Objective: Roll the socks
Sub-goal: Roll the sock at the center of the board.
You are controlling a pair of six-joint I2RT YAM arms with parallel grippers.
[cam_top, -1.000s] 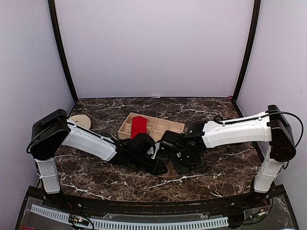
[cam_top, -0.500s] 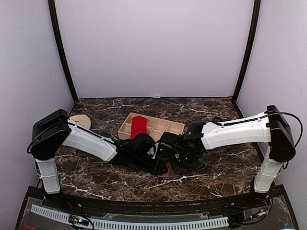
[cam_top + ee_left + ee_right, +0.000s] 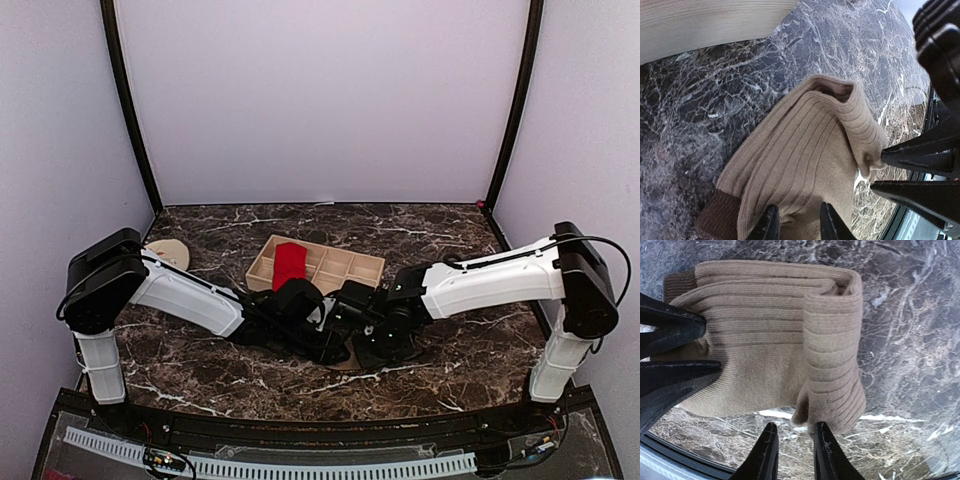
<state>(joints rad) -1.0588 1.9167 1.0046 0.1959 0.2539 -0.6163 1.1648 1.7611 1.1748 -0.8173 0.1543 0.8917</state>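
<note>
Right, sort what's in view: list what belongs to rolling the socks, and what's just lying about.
Part of the job:
- tan sock, partly folded on the table, between both grippers
- red sock, lying in the wooden tray
- left gripper
- right gripper

Just lying about:
- wooden tray with compartments
- round beige disc at the far left
- marble table

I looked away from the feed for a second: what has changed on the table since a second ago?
Little. The right arm has edged left, its claw closer to the left claw over the tan sock. The right claw now stands open at the folded end; the top view does not show it letting go. The left claw's fingers sit at the sock's other end. The red sock stays in the wooden tray.
</note>
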